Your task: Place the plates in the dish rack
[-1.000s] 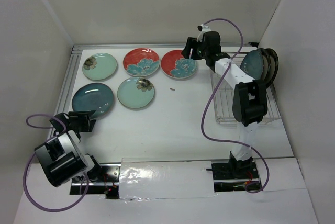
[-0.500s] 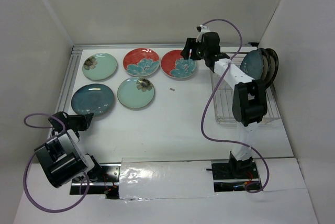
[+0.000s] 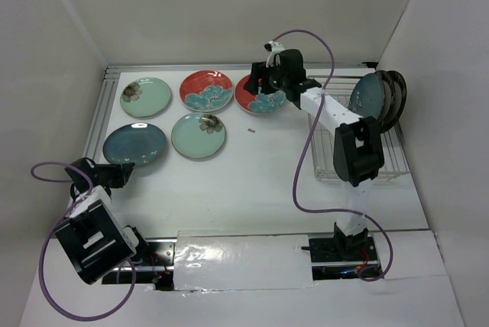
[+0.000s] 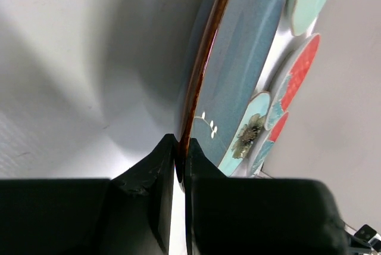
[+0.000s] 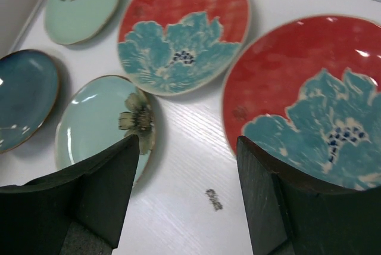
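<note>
The left gripper (image 4: 178, 162), low at the near left, pinches the near rim of the one speckled dark teal round plate (image 3: 135, 144). The right gripper (image 5: 186, 148) reaches far out with its jaws spread above two red blue-flowered plates (image 3: 206, 90), beside two pale mint plates (image 3: 198, 135). The silver wire dish rack (image 3: 321, 155) holds about three upright plates (image 3: 367, 98); the rear ones overlap and their colours are unclear.

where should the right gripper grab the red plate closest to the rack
Take the red plate by its rim, on the edge facing the rack. It lies flat, so only the upturned rim offers a pinch, and that side has no other plate crowding it. The open right gripper hovers above it.
</note>
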Tool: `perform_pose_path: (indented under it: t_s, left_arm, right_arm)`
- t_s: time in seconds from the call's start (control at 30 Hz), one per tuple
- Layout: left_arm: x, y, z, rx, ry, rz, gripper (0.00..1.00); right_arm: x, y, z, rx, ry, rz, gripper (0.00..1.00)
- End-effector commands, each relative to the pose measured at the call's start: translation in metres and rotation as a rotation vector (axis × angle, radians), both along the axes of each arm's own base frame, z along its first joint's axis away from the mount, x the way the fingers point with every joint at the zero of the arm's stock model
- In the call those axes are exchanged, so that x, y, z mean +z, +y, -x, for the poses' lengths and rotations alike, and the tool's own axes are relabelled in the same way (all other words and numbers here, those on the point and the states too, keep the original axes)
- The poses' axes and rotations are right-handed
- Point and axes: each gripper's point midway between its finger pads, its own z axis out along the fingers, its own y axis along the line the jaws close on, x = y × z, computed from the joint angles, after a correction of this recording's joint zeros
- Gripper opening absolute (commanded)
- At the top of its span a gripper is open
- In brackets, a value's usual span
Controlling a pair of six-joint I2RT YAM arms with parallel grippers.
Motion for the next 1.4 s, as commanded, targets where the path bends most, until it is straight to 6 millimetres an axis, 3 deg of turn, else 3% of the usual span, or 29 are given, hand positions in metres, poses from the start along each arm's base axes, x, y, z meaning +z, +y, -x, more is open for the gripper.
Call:
perform_pose_path:
  t_s: [0.0, 0.17, 0.23, 0.27, 0.3, 0.4, 0.5, 0.6, 0.83, 0.97, 1.03, 1.1, 1.13, 1.17, 1.2, 1.23, 1.27, 1.3, 1.37]
  left_arm:
    - [0.078, 0.006, -0.033, -0.096, -0.264, -0.094, 0.00]
    - [0.142, -0.008, -0.052, -0.216, -0.475, -0.147, 0.00]
    - [0.157, -0.016, -0.057, -0.263, -0.509, -0.168, 0.00]
    - [0.174, -0.023, -0.061, -0.302, -0.558, -0.198, 0.00]
    - [0.184, -0.031, -0.062, -0.344, -0.591, -0.208, 0.00]
    - [0.210, -0.057, -0.067, -0.465, -0.666, -0.235, 0.00]
    - [0.224, -0.084, -0.069, -0.563, -0.715, -0.259, 0.00]
    - [0.224, -0.106, -0.068, -0.644, -0.732, -0.254, 0.00]
    - [0.225, -0.135, -0.071, -0.762, -0.764, -0.237, 0.00]
    - [0.237, -0.151, -0.068, -0.824, -0.824, -0.246, 0.00]
    - [0.232, -0.156, -0.069, -0.849, -0.825, -0.233, 0.00]
    - [0.228, -0.163, -0.067, -0.886, -0.825, -0.214, 0.00]
    - [0.226, -0.168, -0.067, -0.900, -0.821, -0.202, 0.00]
    - [0.223, -0.171, -0.068, -0.910, -0.814, -0.191, 0.00]
    - [0.223, -0.172, -0.067, -0.921, -0.825, -0.203, 0.00]
    - [0.223, -0.175, -0.066, -0.931, -0.827, -0.199, 0.00]
    - [0.222, -0.178, -0.068, -0.943, -0.818, -0.198, 0.00]
    - [0.221, -0.178, -0.068, -0.946, -0.810, -0.202, 0.03]
    - [0.208, -0.179, -0.071, -0.957, -0.752, -0.201, 0.26]
  right_arm:
    - [0.056, 0.028, 0.009, 0.112, -0.094, -0.079, 0.73]
    - [0.072, 0.057, 0.027, 0.237, -0.065, -0.189, 0.76]
    - [0.076, 0.072, 0.037, 0.276, -0.029, -0.234, 0.77]
    - [0.079, 0.076, 0.038, 0.299, -0.027, -0.251, 0.77]
    - [0.080, 0.090, 0.047, 0.329, -0.007, -0.269, 0.78]
    - [0.081, 0.106, 0.057, 0.364, 0.016, -0.305, 0.82]
    - [0.091, 0.121, 0.068, 0.405, 0.008, -0.341, 0.83]
    - [0.088, 0.133, 0.080, 0.432, 0.040, -0.365, 0.84]
    - [0.090, 0.146, 0.097, 0.463, 0.059, -0.403, 0.85]
    - [0.077, 0.149, 0.104, 0.466, 0.094, -0.400, 0.82]
    - [0.073, 0.153, 0.111, 0.485, 0.107, -0.398, 0.79]
    - [0.075, 0.152, 0.114, 0.496, 0.110, -0.399, 0.61]
    - [0.076, 0.150, 0.117, 0.496, 0.110, -0.399, 0.39]
    - [0.067, 0.149, 0.119, 0.493, 0.130, -0.382, 0.29]
    - [0.071, 0.147, 0.122, 0.494, 0.125, -0.384, 0.23]
    - [0.069, 0.145, 0.124, 0.495, 0.126, -0.376, 0.11]
    - [0.077, 0.143, 0.126, 0.486, 0.110, -0.378, 0.06]
    - [0.070, 0.135, 0.123, 0.461, 0.117, -0.355, 0.02]
    - [0.083, 0.122, 0.121, 0.424, 0.084, -0.341, 0.00]
